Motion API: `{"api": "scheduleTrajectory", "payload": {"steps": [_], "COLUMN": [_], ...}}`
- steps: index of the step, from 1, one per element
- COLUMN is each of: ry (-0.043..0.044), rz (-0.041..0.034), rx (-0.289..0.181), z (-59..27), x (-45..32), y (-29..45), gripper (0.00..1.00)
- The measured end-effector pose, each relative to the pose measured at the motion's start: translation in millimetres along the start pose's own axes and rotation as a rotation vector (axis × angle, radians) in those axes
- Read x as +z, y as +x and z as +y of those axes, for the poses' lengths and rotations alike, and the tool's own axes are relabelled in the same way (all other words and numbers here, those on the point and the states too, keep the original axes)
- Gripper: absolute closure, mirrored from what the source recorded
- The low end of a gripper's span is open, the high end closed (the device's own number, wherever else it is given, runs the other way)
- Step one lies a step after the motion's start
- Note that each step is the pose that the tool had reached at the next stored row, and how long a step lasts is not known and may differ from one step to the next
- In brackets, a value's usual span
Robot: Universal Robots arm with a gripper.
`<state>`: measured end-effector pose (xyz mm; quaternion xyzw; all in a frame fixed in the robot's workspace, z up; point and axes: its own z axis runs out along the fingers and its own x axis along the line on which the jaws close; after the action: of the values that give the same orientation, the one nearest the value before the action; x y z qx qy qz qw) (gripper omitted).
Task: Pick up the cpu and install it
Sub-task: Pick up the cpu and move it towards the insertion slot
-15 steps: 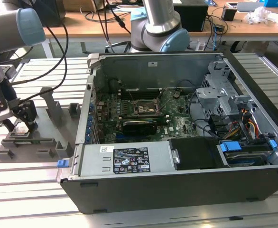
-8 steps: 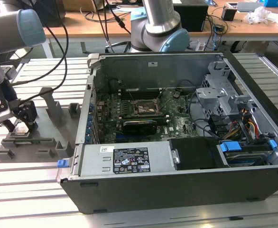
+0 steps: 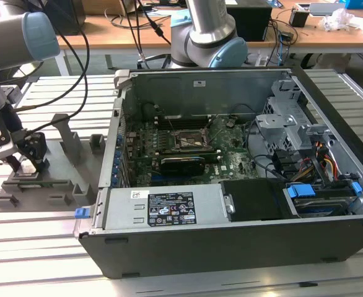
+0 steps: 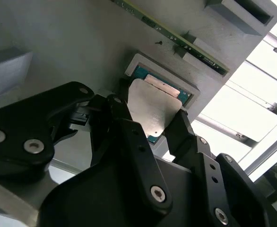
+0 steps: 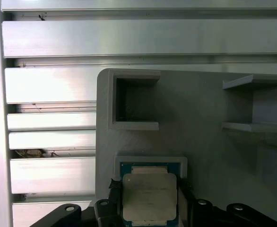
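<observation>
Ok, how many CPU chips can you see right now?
1. The cpu lies in a recess of the grey holder tray, right at the gripper. Another could sit hidden inside the computer case.

Print on the power supply label is unreadable.

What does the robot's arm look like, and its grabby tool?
The arm is a fat grey tube with a pale blue round cap. Black cables run beside it. The tool is chunky and black, with small silver screws.
</observation>
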<state>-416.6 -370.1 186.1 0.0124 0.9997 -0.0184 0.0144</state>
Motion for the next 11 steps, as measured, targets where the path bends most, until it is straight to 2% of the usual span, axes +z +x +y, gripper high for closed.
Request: {"api": "scheduleTrajectory", "payload": {"steps": [11], "ry": [0.0000], "rz": [0.0000], "rx": [0.000], "z": [-0.8], "x": [0.0], "y": [0.0], "gripper": [0.45]}}
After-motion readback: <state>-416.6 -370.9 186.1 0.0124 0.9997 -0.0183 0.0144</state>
